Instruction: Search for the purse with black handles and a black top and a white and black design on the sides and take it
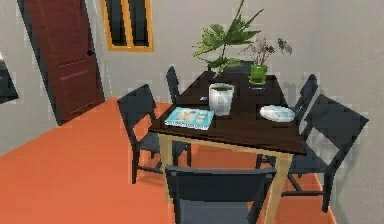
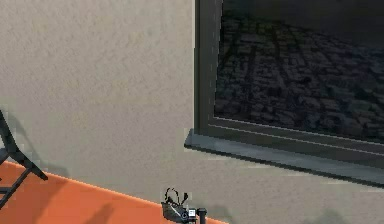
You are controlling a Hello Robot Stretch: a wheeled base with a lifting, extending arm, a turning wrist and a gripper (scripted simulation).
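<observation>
Low in the arm side view, my gripper (image 2: 174,200) pokes up from the bottom edge as a small dark body with thin fingers and white marked squares beside it. Only bare grey wall and orange floor lie behind its far end, so it holds nothing. In the forward view a dark-topped dining table (image 1: 240,118) carries a leafy plant in a white pot (image 1: 221,97), a small plant in a green pot (image 1: 258,72), a blue flat book-like thing (image 1: 189,118) and a white dish (image 1: 277,113).
Several dark chairs (image 1: 141,118) ring the table, one close at the front (image 1: 218,196). A red-brown door (image 1: 62,55) and an orange-framed window (image 1: 127,24) stand on the far wall. In the arm side view there is a large dark window (image 2: 300,70) with a sill, and a chair leg (image 2: 15,150) at left.
</observation>
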